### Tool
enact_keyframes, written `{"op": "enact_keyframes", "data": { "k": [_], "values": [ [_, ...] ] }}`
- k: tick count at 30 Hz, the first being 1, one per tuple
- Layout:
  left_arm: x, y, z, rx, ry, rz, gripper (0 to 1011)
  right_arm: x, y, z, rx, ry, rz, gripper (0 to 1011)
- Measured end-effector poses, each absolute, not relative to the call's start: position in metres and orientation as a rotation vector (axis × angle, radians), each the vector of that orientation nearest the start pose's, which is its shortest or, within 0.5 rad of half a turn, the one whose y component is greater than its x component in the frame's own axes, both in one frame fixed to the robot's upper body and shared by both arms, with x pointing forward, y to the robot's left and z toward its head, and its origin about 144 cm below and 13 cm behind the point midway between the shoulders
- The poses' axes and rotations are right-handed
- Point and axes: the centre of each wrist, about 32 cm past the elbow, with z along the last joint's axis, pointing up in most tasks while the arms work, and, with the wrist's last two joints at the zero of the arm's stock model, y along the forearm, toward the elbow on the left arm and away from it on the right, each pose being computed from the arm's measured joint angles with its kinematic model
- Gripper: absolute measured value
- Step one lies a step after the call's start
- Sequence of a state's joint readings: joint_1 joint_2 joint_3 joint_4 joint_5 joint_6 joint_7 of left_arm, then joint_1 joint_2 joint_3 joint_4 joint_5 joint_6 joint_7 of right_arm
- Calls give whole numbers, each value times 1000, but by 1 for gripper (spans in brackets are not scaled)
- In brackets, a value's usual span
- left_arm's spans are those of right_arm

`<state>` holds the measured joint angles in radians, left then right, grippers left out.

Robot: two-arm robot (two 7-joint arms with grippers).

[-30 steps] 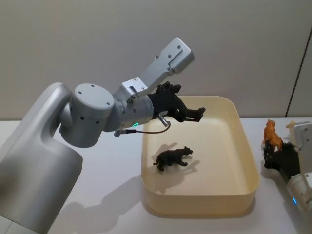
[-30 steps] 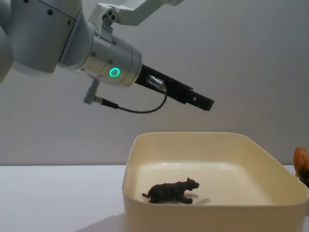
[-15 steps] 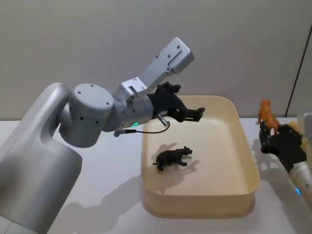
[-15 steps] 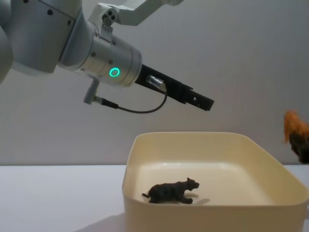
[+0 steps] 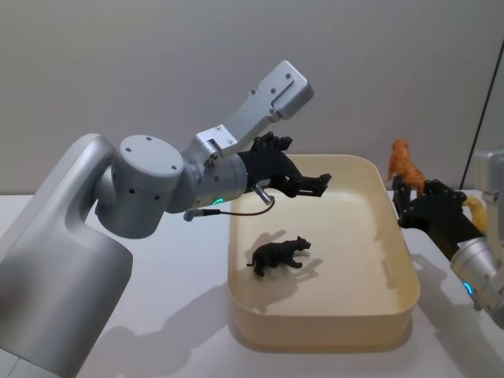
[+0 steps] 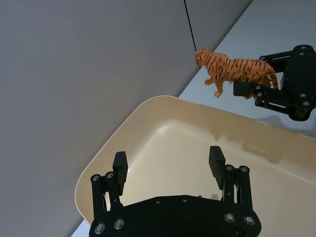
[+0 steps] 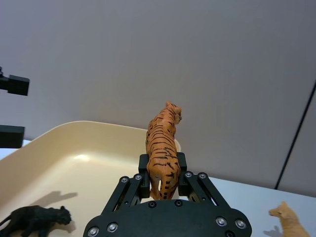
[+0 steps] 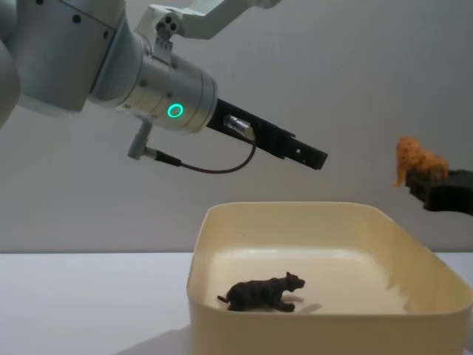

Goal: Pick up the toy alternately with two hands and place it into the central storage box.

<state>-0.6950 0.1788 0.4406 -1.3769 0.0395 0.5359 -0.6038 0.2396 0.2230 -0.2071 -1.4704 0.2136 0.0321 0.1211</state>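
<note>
The white desk (image 5: 197, 252) is lying under everything, well below both sets of jaws. The thick silver left arm (image 5: 150, 185), with its green ring light (image 8: 175, 111) glowing, is reaching out from the left. The cream-yellow storage box (image 5: 323, 335) is sitting on the desk, below the left jaws and below and to the left of the right jaws.

The left gripper (image 5: 319, 183) is hovering above the box's far left part. Its jaws are standing wide apart and released, gripping nothing, as the left wrist view shows (image 6: 168, 158). From the chest its tip (image 8: 318, 157) is showing high over the box (image 8: 295, 325).

The right gripper (image 5: 403, 193) is hanging in the air just at the box's far right corner, above rim height. Its jaws are clenching on the hind part of an orange striped tiger (image 5: 402, 164), which is standing upright between them with its head pointing away from the wrist (image 7: 163, 138). In the chest view the tiger (image 8: 414, 157) and gripper (image 8: 417, 177) are showing well above the box's right wall.

A black toy animal (image 5: 279, 254) is standing on the box floor, below the left jaws and touching neither gripper. A small tan toy animal (image 7: 286, 217) is resting on the desk, off to the side of the right jaws and outside the box.
</note>
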Motion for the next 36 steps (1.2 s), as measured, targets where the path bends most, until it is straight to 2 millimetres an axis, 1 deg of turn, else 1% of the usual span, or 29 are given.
{"op": "enact_keyframes", "data": {
  "k": [7, 8, 10, 11, 12, 13, 14, 18, 21, 22, 24, 25, 26, 27, 28, 29, 33, 36],
  "values": [
    [598, 159, 1331, 443, -157, 751, 1001, 525, -230, 1198, 0, -14, -1225, 275],
    [598, 159, 1331, 443, -157, 750, 1001, 526, -228, 1199, -6, 9, -1211, 305],
    [598, 159, 1331, 443, -157, 751, 1001, 527, -227, 1201, -10, 26, -1199, 316],
    [598, 159, 1331, 443, -157, 750, 1002, 529, -225, 1203, -16, 46, -1188, 383],
    [598, 159, 1331, 443, -157, 750, 1002, 530, -224, 1205, -20, 62, -1175, 428],
    [598, 159, 1331, 443, -157, 750, 1002, 530, -223, 1205, -22, 69, -1171, 428],
    [598, 159, 1331, 443, -157, 751, 1001, 531, -223, 1205, -24, 76, -1165, 490],
    [598, 159, 1331, 443, -157, 751, 1002, 533, -221, 1207, -32, 103, -1147, 589],
    [598, 159, 1331, 443, -157, 750, 1001, 534, -220, 1208, -33, 110, -1143, 691],
    [598, 159, 1331, 443, -157, 750, 1002, 534, -221, 1208, -31, 110, -1143, 747],
    [598, 159, 1331, 443, -157, 750, 1001, 534, -221, 1208, -27, 106, -1146, 785],
    [598, 159, 1331, 443, -157, 750, 1001, 534, -221, 1208, -26, 105, -1148, 824],
    [598, 159, 1331, 443, -157, 750, 1002, 534, -222, 1208, -22, 101, -1151, 824],
    [598, 159, 1331, 443, -157, 750, 1002, 534, -223, 1208, -16, 93, -1159, 876],
    [598, 159, 1331, 443, -157, 750, 1001, 534, -223, 1208, -12, 88, -1164, 894],
    [598, 159, 1331, 443, -157, 750, 1001, 534, -224, 1208, -6, 78, -1175, 941],
    [598, 159, 1331, 443, -157, 750, 1002, 534, -229, 1208, 13, 45, -1209, 1001],
    [598, 159, 1331, 443, -157, 750, 1001, 533, -233, 1208, 26, 17, -1243, 1001]
  ]
}}
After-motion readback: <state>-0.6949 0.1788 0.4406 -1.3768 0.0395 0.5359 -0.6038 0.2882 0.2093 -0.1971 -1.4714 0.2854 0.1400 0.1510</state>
